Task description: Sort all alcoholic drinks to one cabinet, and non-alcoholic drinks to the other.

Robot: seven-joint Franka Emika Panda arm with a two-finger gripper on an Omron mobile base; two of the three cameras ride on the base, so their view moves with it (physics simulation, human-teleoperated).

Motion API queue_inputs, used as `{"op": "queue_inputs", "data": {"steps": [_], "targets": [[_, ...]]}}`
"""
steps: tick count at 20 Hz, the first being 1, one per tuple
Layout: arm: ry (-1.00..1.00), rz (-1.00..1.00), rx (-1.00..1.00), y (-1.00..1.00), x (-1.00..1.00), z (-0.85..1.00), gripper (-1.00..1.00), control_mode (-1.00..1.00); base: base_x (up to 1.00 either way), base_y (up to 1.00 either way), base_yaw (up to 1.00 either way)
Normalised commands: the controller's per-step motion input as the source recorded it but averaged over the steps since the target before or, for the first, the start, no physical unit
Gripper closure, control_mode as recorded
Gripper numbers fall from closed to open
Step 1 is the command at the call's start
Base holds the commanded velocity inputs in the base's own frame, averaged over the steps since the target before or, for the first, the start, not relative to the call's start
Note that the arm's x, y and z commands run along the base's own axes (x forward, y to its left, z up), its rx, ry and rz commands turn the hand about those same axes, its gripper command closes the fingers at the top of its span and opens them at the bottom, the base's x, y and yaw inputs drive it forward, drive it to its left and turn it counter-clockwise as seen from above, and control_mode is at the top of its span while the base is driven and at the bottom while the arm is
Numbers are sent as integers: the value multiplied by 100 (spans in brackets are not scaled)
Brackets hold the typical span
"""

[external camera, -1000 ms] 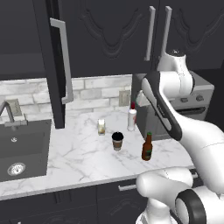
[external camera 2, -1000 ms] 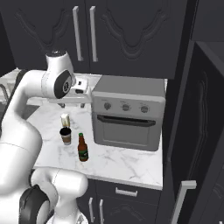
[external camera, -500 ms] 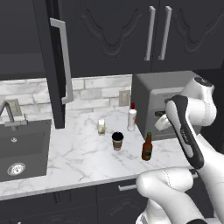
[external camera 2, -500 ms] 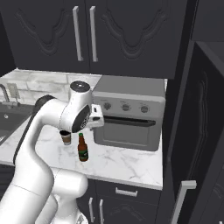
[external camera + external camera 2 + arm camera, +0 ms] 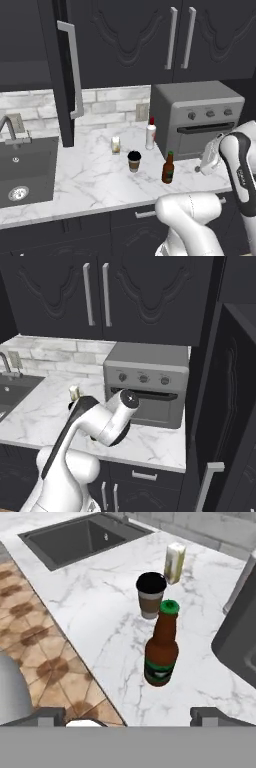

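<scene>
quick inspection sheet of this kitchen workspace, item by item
surface: white marble counter, drinks standing on it
job's things: brown beer bottle upright with green cap; paper cup with black lid beyond it; cream carton further back; white bottle with red cap beside the toaster oven; none in a cabinet yet
clutter: nothing seen
tool: tool open, holding nothing, aimed at the beer bottle, short of it
cables: nothing seen
surroundings: sink at left; open cabinet door with long silver handle; carved upper doors; tall door with short handle
</scene>
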Motion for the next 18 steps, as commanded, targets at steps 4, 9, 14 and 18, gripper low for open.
{"op": "queue_inputs", "data": {"steps": [4, 9, 14, 18], "targets": [[-8, 21, 23, -1, 0, -53, -100, -100, 0, 0, 0], [-2, 9, 25, 0, -4, -24, -100, -100, 0, 0, 0], [-6, 4, 18, 0, 38, -13, -100, -100, 0, 0, 0], [-2, 0, 16, 0, 38, -18, -100, -100, 0, 0, 0]]}}
